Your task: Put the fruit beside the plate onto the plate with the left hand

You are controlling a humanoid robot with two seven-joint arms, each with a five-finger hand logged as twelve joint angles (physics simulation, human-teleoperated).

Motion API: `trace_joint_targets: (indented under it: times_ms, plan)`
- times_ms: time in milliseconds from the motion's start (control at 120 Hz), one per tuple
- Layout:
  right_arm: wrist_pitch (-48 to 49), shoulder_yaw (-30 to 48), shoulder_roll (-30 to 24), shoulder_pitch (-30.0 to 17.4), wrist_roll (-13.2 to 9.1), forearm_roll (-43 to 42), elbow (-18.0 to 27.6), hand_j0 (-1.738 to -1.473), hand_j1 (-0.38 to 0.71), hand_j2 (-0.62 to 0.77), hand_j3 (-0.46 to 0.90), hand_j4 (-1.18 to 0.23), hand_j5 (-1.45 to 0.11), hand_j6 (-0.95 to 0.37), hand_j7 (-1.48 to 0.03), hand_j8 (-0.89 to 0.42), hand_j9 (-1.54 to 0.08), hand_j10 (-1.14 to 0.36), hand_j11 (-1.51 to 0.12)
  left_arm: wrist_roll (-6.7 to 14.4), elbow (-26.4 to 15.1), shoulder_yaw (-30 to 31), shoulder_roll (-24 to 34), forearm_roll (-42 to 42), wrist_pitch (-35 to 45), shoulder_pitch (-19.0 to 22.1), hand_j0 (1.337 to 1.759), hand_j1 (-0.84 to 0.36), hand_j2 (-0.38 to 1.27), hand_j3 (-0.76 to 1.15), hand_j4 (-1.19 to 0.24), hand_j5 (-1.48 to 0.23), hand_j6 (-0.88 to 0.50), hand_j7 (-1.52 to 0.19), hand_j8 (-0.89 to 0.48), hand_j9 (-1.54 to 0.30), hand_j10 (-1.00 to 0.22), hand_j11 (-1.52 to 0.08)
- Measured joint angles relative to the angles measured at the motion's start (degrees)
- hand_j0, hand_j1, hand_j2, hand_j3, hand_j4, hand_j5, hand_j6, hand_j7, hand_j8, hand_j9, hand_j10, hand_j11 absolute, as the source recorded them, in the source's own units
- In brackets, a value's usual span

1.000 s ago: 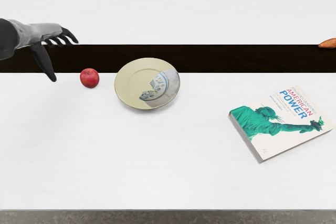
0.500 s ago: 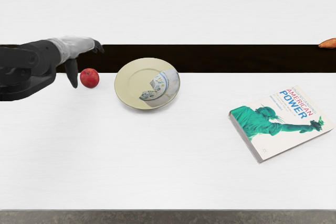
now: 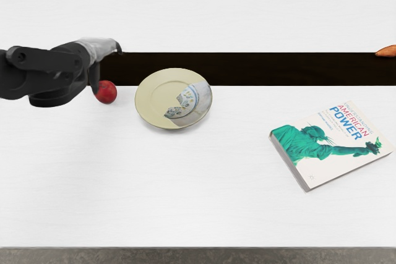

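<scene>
The left hand hangs over the apple, which sits on the table toward its left edge, just in front of the dark gap that runs across the top. The arm's bulk hides the left part of the fruit, so it cannot be told whether the fingers have closed on it or only rest against it. The apple is not yet on the plate, which lies just beside it, nearer the table's middle.

The main risk is the apple's roundness. If the hand presses from one side without wrapping it, the fruit is likely to roll, either into the plate's rim or back toward the gap, where it could drop out of reach. A loose hold could also slip during the lift. The plate looks shallow and smooth, so an apple released too high or with sideways speed may roll across and off the far side. The book near the right edge is well apart and poses no hazard.
</scene>
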Motion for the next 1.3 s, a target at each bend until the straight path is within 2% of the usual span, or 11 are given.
trace_joint_targets:
  times_ms: [150, 358, 700, 833, 983, 1100, 1275, 1300]
  plan:
    - [0.0, 0.0, 0.0, 0.0, 0.0, 0.0, 0.0, -1.658, -0.31, -0.01, 0.00, -0.03, -0.04, -0.03, -0.04, -0.03, -0.04, -0.03, -0.04, 0.0, 2.8, 0.5, -2.4, -4.2, -0.3, 2.1, 1.658, 0.05, 0.05, 0.00, -0.25, -0.32, -0.25, -0.32, -0.25, -0.32, -0.25, -0.32]
    - [0.0, 0.0, 0.0, 0.0, 0.0, 0.0, 0.0, -1.658, -0.31, -0.01, 0.00, -0.03, -0.04, -0.03, -0.04, -0.03, -0.04, -0.03, -0.04, 0.0, 6.2, 1.0, -6.0, -2.8, -0.1, 4.7, 1.658, 0.05, 0.05, 0.00, -0.25, -0.32, -0.25, -0.32, -0.25, -0.32, -0.25, -0.32]
    - [0.0, 0.0, 0.0, 0.0, 0.0, 0.0, 0.0, -1.658, -0.31, -0.01, 0.00, -0.03, -0.04, -0.03, -0.04, -0.03, -0.04, -0.03, -0.04, 0.1, 6.8, 3.6, -6.9, -2.7, 0.3, 6.2, 1.658, 0.04, 0.05, 0.00, -0.26, -0.34, -0.26, -0.34, -0.26, -0.34, -0.26, -0.34]
    - [0.0, 0.0, 0.0, 0.0, 0.0, 0.0, 0.0, -1.658, -0.31, -0.01, 0.00, -0.03, -0.04, -0.03, -0.04, -0.03, -0.04, -0.03, -0.04, 0.1, 7.0, 4.0, -7.0, -2.8, 0.4, 6.3, 1.658, -0.03, 0.06, 0.00, -0.32, -0.41, -0.32, -0.41, -0.32, -0.41, -0.32, -0.41]
    - [0.0, 0.0, 0.0, 0.0, 0.0, 0.0, 0.0, -1.658, -0.31, -0.01, 0.00, -0.03, -0.04, -0.03, -0.04, -0.03, -0.04, -0.03, -0.04, 0.0, 6.8, 4.2, -7.3, -2.9, 0.4, 6.5, 1.658, -0.18, 0.09, 0.00, -0.44, -0.57, -0.44, -0.57, -0.44, -0.57, -0.44, -0.57]
    - [0.0, 0.0, 0.0, 0.0, 0.0, 0.0, 0.0, -1.658, -0.31, -0.01, 0.00, -0.03, -0.04, -0.03, -0.04, -0.03, -0.04, -0.03, -0.04, 0.0, 6.9, 4.2, -7.3, -2.8, 0.4, 6.7, 1.658, -0.24, 0.12, 0.00, -0.50, -0.63, -0.48, -0.64, -0.47, -0.65, -0.50, -0.65]
    - [0.0, 0.0, 0.0, 0.0, 0.0, 0.0, 0.0, -1.658, -0.31, -0.01, 0.00, -0.03, -0.04, -0.03, -0.04, -0.03, -0.04, -0.03, -0.04, 0.1, 7.0, 4.4, -7.6, -2.4, 1.2, 7.4, 1.650, -0.26, 0.12, 0.00, -0.55, -0.70, -0.43, -0.71, -0.41, -0.74, -0.53, -0.74]
    - [0.0, 0.0, 0.0, 0.0, 0.0, 0.0, 0.0, -1.658, -0.31, -0.01, 0.00, -0.03, -0.04, -0.03, -0.04, -0.03, -0.04, -0.03, -0.04, 0.2, 7.0, 4.6, -7.7, -2.4, 1.6, 7.5, 1.648, -0.25, 0.08, 0.00, -0.54, -0.71, -0.43, -0.72, -0.40, -0.75, -0.53, -0.74]
